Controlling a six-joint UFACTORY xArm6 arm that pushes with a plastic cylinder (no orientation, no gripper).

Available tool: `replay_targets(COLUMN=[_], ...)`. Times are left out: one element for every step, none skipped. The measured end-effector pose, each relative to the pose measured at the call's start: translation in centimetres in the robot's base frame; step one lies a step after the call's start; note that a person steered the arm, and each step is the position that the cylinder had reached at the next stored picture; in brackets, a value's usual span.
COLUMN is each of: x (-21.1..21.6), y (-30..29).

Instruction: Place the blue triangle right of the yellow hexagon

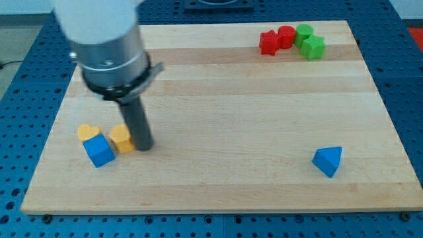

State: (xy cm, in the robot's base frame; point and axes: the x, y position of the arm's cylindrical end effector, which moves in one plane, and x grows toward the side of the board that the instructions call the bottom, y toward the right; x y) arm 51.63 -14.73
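Observation:
The blue triangle lies on the wooden board at the view's lower right. The yellow hexagon sits at the lower left. My tip rests on the board right beside the hexagon's right side, touching or nearly touching it. The triangle is far to the right of my tip.
A blue cube sits just left of and below the hexagon, and a yellow heart lies behind it. At the top right are a red star, a red cylinder, a green cylinder and a green star.

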Motion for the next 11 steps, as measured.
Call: replay_targets(x=[-2.4, -3.2, -3.8, -3.8, 0.2, 3.3, 4.5, 6.9, 7.4, 6.5, 6.5], y=[4.3, 13.4, 24.8, 35.8, 40.4, 36.7, 28.3, 27.0, 21.8, 19.3, 23.4])
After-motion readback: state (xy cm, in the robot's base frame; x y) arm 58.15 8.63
